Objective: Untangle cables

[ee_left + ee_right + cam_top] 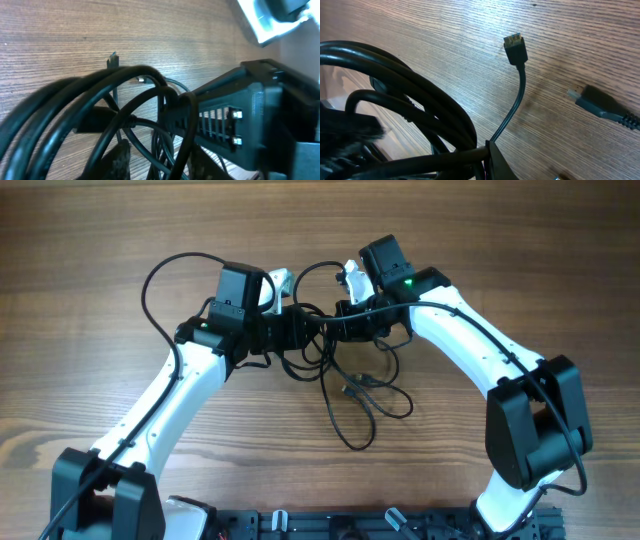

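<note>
The cables (362,392) are thin black cords in a tangle at the table's middle, with loose loops trailing toward the front. My left gripper (300,330) and right gripper (345,322) meet tip to tip over the tangle's top. In the left wrist view several cords (125,85) cross between my left gripper's fingers (158,165), with a small plug (112,60) behind and the right gripper's black body (235,125) close by. In the right wrist view my right gripper (470,165) clamps the cords (420,90) against one finger. A gold-tipped plug (515,47) lies free on the wood.
A second, larger plug (600,106) lies on the table to the right in the right wrist view. The left arm's own thicker cable (150,280) arcs out at the back left. A black rail (330,525) runs along the table's front edge.
</note>
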{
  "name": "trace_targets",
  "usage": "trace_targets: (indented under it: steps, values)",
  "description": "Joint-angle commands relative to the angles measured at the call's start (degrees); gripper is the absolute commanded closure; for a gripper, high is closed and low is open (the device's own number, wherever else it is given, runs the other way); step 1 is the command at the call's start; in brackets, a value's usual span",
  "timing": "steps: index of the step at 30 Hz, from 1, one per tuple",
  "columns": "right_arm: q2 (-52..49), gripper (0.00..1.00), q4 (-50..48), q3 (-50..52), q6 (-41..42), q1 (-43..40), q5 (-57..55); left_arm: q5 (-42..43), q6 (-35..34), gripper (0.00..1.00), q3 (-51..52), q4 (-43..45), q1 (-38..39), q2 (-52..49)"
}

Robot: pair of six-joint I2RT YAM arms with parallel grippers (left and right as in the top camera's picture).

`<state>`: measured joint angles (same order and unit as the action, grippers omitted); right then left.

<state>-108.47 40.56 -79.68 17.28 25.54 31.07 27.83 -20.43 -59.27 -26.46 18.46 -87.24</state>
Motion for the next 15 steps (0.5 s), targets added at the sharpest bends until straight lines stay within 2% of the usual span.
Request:
trace_targets:
  steps: [1, 4, 5, 6, 8, 10, 15]
  values:
    - [2.19, 0.96, -0.68, -1.49, -0.61, -0.02, 3.17, -2.25, 0.52, 0.66, 0.07, -0.13, 1.14, -2.86]
    - [2.19, 0.96, -0.61, -1.49, -0.70, -0.02, 3.13, -2.93, 0.50, 0.78, 0.07, 0.26, 1.57, -4.46]
    - [2.19, 0.96, -0.48, -1.49, -0.79, -0.02, 3.10, -4.09, 0.48, 0.92, 0.07, 0.31, 1.55, -4.63]
    - [2.19, 0.96, -0.22, -1.49, -0.83, -0.02, 2.84, -5.66, 0.48, 0.96, 0.04, 0.52, 1.36, -4.59]
    - [2.27, 0.96, 1.44, -1.49, -1.29, -0.35, 1.33, -7.67, -0.33, 0.96, -0.31, 0.94, -0.09, -3.72]
    - [3.37, 0.96, 3.98, -1.49, -3.23, -1.84, 0.50, -10.88, -5.46, 0.96, -0.44, 0.90, -3.34, -2.19]
    - [12.00, 0.96, 5.20, -1.49, -17.92, -5.01, 9.44, -11.02, -8.55, 0.96, -0.42, -0.87, -10.03, -1.70]
